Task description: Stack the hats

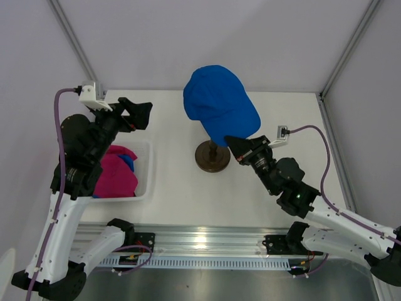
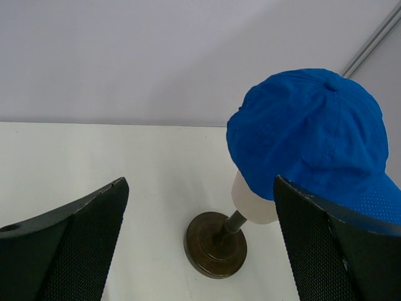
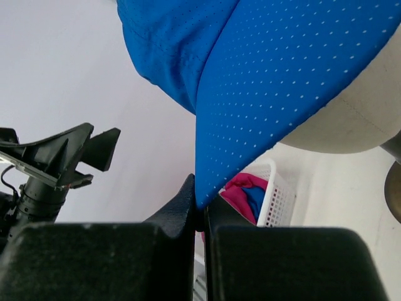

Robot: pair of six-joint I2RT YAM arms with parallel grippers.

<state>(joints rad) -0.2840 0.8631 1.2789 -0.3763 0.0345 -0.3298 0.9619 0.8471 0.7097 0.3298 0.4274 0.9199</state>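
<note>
Sitting closest to the arm bases, left side of the worktop (image 1: 188, 200): white basket (image 1: 145, 170) with magenta hats (image 1: 116, 177) bundled inside and a bit of a blue hat (image 1: 128, 162) showing among them. Right gripper (image 3: 200, 210) reaches in from the near right, jaws squeezed together on the tip of the brim (image 3: 250, 100) of the blue cap (image 1: 219, 103); only a thin edge of fabric is caught between the fingers. Just left of the gripper is the dark round stand (image 1: 212, 157). The cap sits on the cream mannequin head (image 3: 351, 119) above the stand, brim pointing down toward the right arm. Left gripper (image 1: 144, 116) hangs over the far end of the basket, spread fully wide, nothing in it, well apart from the cap.
</note>
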